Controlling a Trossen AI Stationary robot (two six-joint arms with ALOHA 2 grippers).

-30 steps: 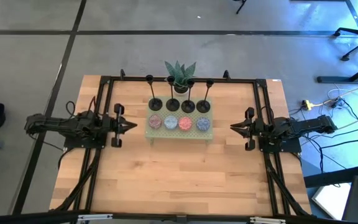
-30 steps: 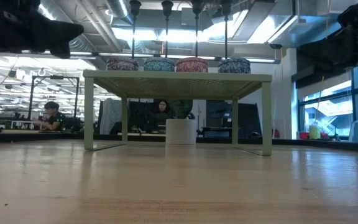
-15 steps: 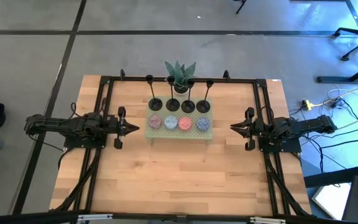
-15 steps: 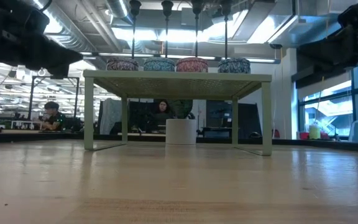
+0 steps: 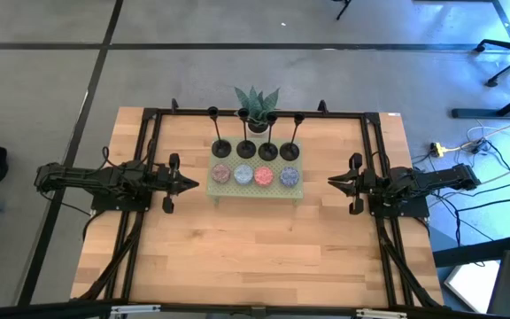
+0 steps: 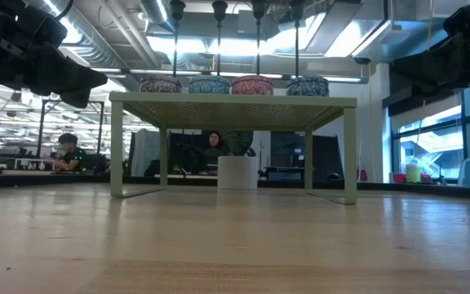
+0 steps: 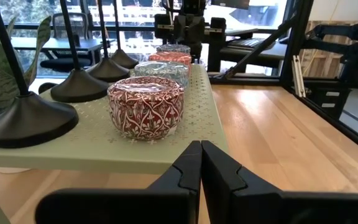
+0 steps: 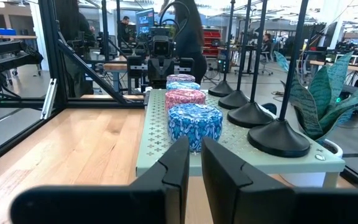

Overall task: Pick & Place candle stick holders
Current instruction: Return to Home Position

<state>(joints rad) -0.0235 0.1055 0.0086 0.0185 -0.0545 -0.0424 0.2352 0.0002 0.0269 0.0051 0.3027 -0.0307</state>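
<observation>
From above, my left gripper (image 5: 193,183) sits just off the left end of the green shelf (image 5: 255,190). It came down a little over the last second and is now still. The right gripper (image 5: 332,182) hasn't budged and waits near the shelf's right end. The four candle stick holders (image 5: 245,149) stand in a row along the back of the shelf, behind four candle tins (image 5: 243,175), all undisturbed.

At table height, the left arm hangs lower than a second ago. The holders' stems rise straight above the shelf top.

Through the left wrist camera, my fingers are pressed together on nothing, with the shelf end straight ahead.

Through the right wrist camera, a thin slot shows between the fingers, which also hold nothing.

I judge the placing done, with only the arms left to park.
</observation>
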